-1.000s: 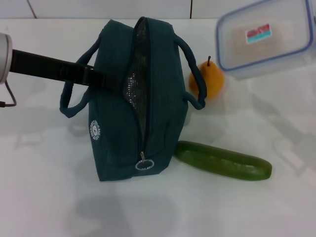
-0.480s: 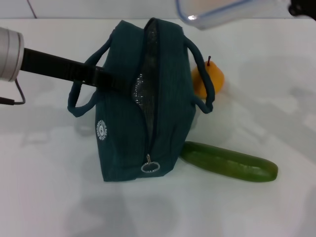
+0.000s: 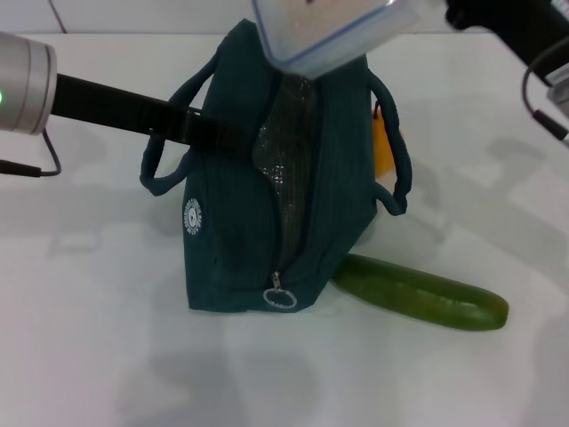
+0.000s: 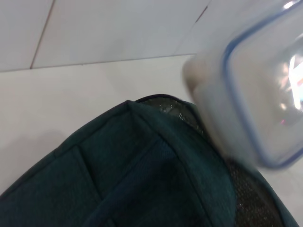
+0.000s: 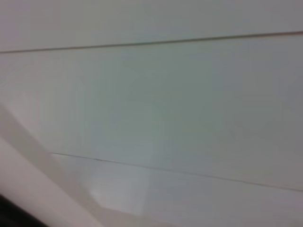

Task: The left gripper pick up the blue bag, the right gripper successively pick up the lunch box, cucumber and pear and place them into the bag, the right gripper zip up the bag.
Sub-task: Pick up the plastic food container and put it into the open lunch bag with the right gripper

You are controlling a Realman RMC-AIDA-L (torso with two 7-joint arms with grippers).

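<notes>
The blue bag [image 3: 258,222] stands upright in the middle of the white table, its top zip open and the silver lining showing. My left gripper [image 3: 216,133] reaches in from the left and is shut on the bag's upper left side, beside a handle. My right gripper [image 3: 446,11] holds the clear, blue-rimmed lunch box [image 3: 329,31] tilted just above the bag's opening. The left wrist view shows the bag [image 4: 142,179] and the lunch box [image 4: 251,94] close over it. The orange pear [image 3: 384,142] is mostly hidden behind the bag. The cucumber [image 3: 418,292] lies to the bag's right.
The bag's zip pull ring [image 3: 281,298] hangs at its near lower end. White table [image 3: 89,338] extends around the bag. A tiled wall runs behind. The right wrist view shows only pale surfaces.
The lunch box has moved left from the far right to just above the bag's opening. The bag has shifted slightly right and now covers most of the pear.
</notes>
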